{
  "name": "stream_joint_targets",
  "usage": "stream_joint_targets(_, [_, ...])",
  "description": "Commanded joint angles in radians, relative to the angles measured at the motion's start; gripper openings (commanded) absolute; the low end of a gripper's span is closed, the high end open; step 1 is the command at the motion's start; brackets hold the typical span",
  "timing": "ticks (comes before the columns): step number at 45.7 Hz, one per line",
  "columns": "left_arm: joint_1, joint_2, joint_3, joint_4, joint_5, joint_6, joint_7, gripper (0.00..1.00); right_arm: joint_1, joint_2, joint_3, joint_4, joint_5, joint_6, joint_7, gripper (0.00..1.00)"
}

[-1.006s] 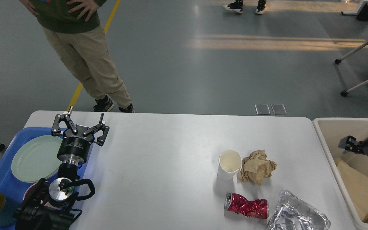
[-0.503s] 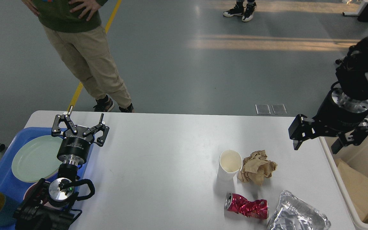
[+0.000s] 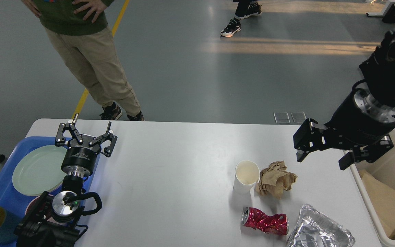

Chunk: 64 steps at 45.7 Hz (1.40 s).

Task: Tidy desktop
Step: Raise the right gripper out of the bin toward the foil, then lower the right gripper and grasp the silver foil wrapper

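White desktop [image 3: 170, 178] — crushed red can [image 3: 264, 221], lettering unreadable.

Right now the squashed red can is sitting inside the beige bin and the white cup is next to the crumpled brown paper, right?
Not quite. The head view shows the squashed red can lying on the desktop, in front of the white cup, not inside the beige bin. The cup does stand next to the crumpled brown paper.

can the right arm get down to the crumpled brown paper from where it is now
Probably yes. The right gripper hangs open above the desktop, just right of the paper, with nothing between them. The cup touching the paper's left side could get nudged.
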Motion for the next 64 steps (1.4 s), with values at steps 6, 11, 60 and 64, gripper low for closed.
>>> stream_joint_targets(6, [0.000,0.000,0.000,0.000,0.000,-0.002,0.000,0.96,-0.188,-0.129,-0.004,-0.006,-0.020,-0.085,-0.004,0.91])
stream_joint_targets(11, [0.000,0.000,0.000,0.000,0.000,-0.002,0.000,0.96,-0.341,-0.217,0.000,-0.007,-0.031,-0.186,-0.010,0.91])
stream_joint_targets(60, [0.000,0.000,0.000,0.000,0.000,-0.002,0.000,0.96,-1.262,-0.275,0.314,-0.328,-0.037,-0.622,-0.007,0.30])
stream_joint_targets(64, [0.000,0.000,0.000,0.000,0.000,-0.002,0.000,0.96,-1.265,-0.275,0.316,-0.328,-0.033,-0.621,-0.007,0.09])
